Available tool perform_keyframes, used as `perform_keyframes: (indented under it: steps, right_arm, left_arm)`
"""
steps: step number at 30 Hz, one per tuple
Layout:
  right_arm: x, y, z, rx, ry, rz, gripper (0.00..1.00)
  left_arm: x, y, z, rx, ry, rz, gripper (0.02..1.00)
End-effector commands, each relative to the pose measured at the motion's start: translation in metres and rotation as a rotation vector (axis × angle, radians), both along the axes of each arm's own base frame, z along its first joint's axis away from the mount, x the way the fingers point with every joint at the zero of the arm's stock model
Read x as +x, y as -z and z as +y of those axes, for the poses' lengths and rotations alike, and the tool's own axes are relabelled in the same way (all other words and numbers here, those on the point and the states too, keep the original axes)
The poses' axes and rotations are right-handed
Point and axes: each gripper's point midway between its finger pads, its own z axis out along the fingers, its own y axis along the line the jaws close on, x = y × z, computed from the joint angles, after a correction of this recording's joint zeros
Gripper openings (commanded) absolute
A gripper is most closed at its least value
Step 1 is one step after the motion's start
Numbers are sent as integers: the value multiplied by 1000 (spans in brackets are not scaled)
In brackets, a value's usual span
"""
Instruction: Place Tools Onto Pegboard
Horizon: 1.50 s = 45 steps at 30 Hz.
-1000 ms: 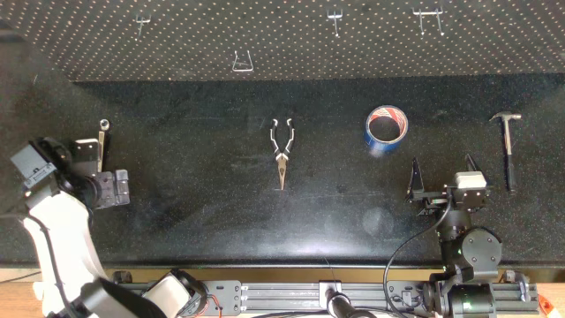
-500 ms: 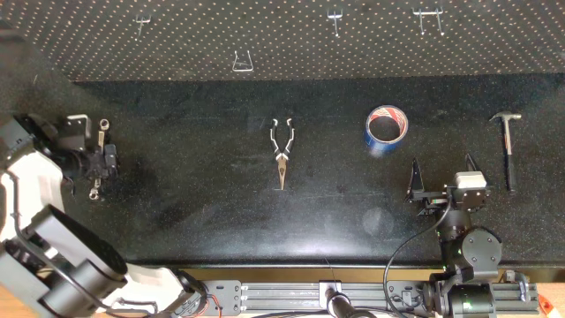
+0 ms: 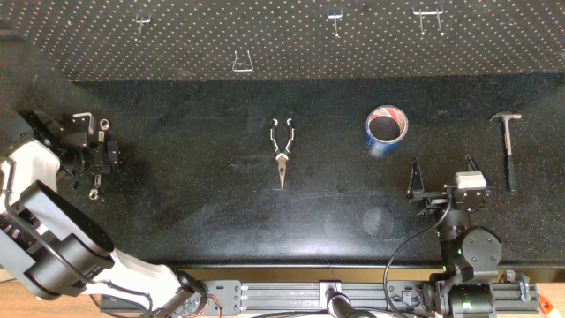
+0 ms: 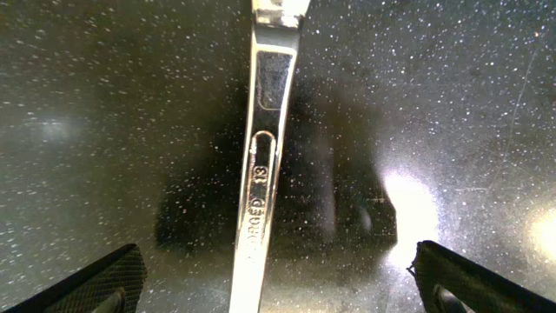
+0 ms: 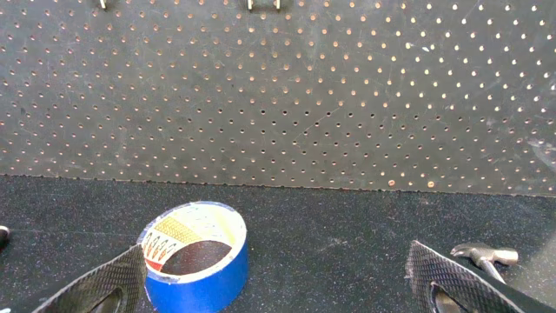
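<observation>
Nothing hangs on the perforated dark pegboard [image 3: 282,35] yet. The left tool [image 4: 278,287], wide open and empty, straddles the flat silver steel wrench [image 4: 261,174] lying under it on the black speckled surface [image 3: 203,203]. The blue tape roll [image 5: 195,256] and black-handled hammer [image 3: 508,150] lie ahead of the open, empty right tool [image 5: 278,278], with the white-handled pliers [image 3: 282,150] between both tools

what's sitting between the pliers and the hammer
The blue tape roll, seen in the top view on the black table; the open right gripper is also close by.

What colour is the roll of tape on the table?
The tape roll is blue outside and whitish inside; it shows best in the right wrist view.
</observation>
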Motion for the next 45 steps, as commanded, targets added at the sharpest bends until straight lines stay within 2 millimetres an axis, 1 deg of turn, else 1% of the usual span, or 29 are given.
perform_keyframes:
  steps: [1, 6, 13, 20, 25, 34, 35, 36, 37, 38, 39, 45]
  right_arm:
    - [0, 1, 3, -13, -14, 0, 976]
    - [0, 1, 3, -13, -14, 0, 976]
    - [0, 1, 3, -13, -14, 0, 976]
    - [0, 1, 3, -13, -14, 0, 976]
    - [0, 1, 3, -13, -14, 0, 976]
    - [0, 1, 3, -13, -14, 0, 974]
    - [0, 1, 3, -13, -14, 0, 976]
    - [0, 1, 3, -13, -14, 0, 976]
    - [0, 1, 3, -13, -14, 0, 976]
    - [0, 1, 3, -13, -14, 0, 976]
    - [0, 1, 3, -13, -14, 0, 976]
    - [0, 1, 3, -13, -14, 0, 976]
  left_arm:
    - [10, -2, 5, -10, -9, -21, 996]
    - [8, 0, 6, -2, 6, -13, 996]
    - [3, 2, 2, 9, 94, 11, 996]
    - [4, 2, 2, 10, 97, 11, 996]
    - [2, 11, 1, -10, 98, 30, 996]
    - [3, 11, 2, -5, 94, 24, 987]
    - [3, 11, 2, -5, 94, 24, 768]
    - [3, 11, 2, -5, 94, 24, 503]
    - [3, 11, 2, -5, 94, 24, 305]
    - [3, 11, 2, -7, 94, 21, 202]
    - [3, 11, 2, -7, 94, 20, 34]
    - [7, 9, 6, 10, 94, 4, 27]
